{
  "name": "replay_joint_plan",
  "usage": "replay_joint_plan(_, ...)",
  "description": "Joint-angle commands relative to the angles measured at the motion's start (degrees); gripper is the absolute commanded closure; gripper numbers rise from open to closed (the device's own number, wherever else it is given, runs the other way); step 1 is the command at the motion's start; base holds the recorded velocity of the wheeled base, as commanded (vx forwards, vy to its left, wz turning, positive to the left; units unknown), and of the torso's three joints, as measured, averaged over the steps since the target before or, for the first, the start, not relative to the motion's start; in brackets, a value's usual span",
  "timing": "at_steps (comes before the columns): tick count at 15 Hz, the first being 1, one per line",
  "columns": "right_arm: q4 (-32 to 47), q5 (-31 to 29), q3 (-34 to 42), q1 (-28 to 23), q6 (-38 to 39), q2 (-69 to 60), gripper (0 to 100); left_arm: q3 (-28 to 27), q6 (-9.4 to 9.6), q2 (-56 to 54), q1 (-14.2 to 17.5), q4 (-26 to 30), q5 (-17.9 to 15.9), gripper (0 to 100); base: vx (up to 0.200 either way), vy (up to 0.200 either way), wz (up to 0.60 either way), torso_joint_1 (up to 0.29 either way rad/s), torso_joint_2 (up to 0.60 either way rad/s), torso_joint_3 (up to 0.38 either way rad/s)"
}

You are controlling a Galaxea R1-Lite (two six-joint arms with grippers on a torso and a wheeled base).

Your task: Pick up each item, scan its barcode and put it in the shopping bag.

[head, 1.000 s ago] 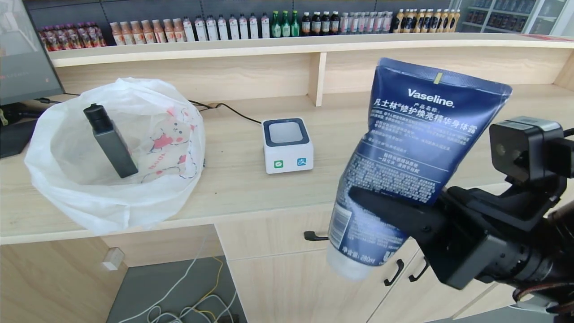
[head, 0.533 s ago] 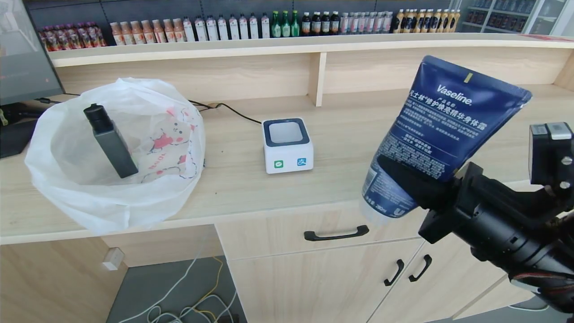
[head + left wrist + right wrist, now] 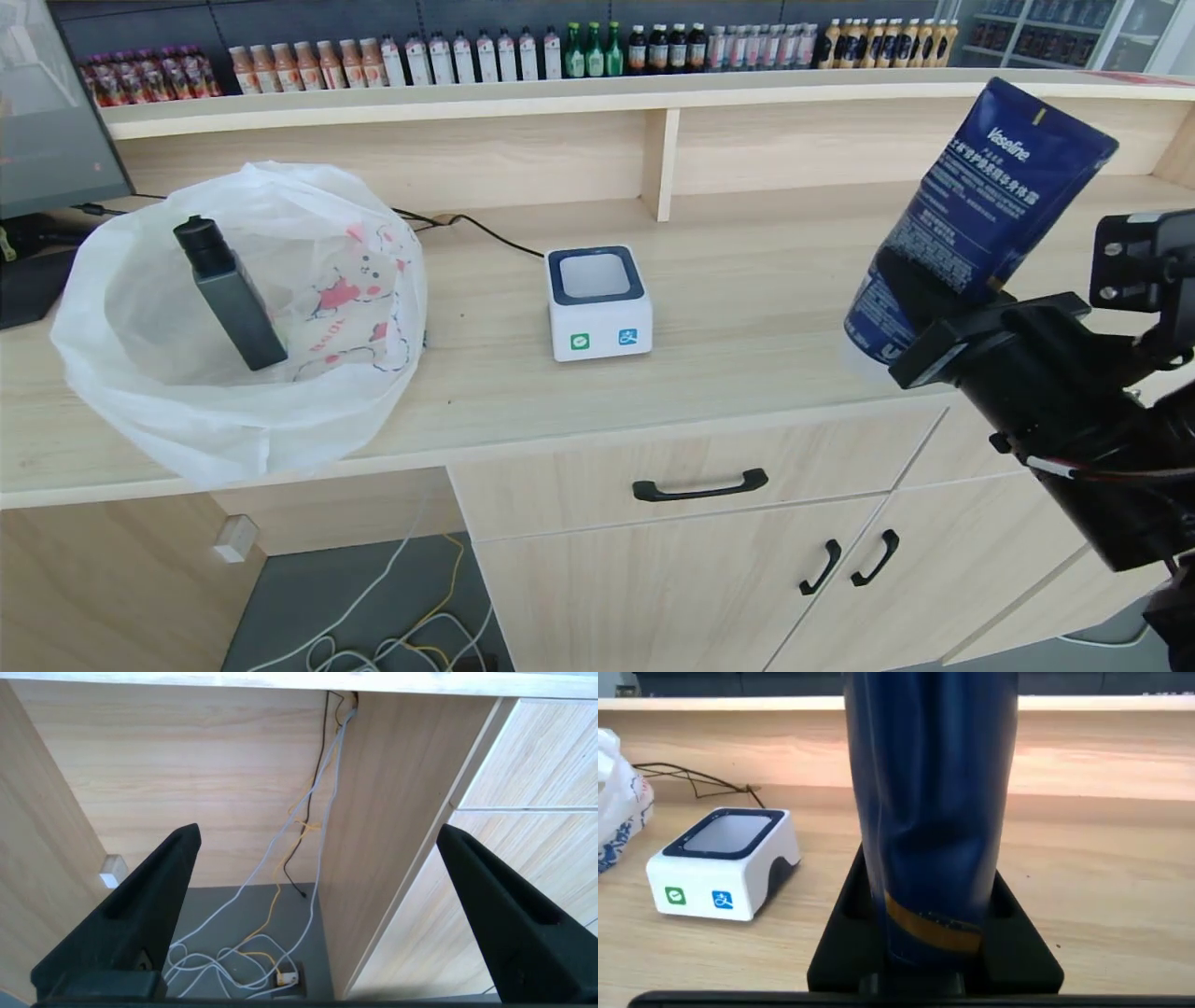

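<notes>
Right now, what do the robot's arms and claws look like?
Both are matte black. The left gripper has two flat, wedge-shaped fingers. The right gripper sits on a chunky black right arm with a boxy camera block and a thin cable along it.

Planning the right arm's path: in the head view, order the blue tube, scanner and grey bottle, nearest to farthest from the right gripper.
1. blue tube, held in the right gripper.
2. scanner, mid-counter.
3. grey bottle, in the bag, far left.
</notes>
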Motion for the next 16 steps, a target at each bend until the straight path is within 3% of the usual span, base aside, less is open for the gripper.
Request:
replay_joint_plan(1,-0.1,0.3,-0.7,-1.5,0.1,1.8,100,0.0,-0.06,0.0,0.0,0.0,0.0,0,0.000,0.000,0.00,0.000,0.00,0.000)
replay_joint_plan(4,-0.1,-0.2,0.2,-2.6,-0.1,1.1,100,0.0,-0.06,0.0,0.0,0.0,0.0,0,0.000,0.000,0.00,0.000,0.00,0.000)
replay_joint_plan(7,-0.1,-0.1,-7.7,-4.4,-0.7,2.5,100,0.0,-0.06,0.0,0.0,0.0,0.0,0,0.000,0.000,0.00,0.000,0.00,0.000)
replay_joint_plan(10,-0.1,-0.1,-9.1,-4.4,-0.4,3.1,100,0.0,-0.06,0.0,0.0,0.0,0.0,0,0.000,0.000,0.00,0.000,0.00,0.000)
replay_joint_plan(16,-0.1,-0.1,-9.5,-4.4,0.0,3.1,100,0.0,-0.06,0.0,-0.1,0.0,0.0,0,0.000,0.200,0.00,0.004,0.01,0.003)
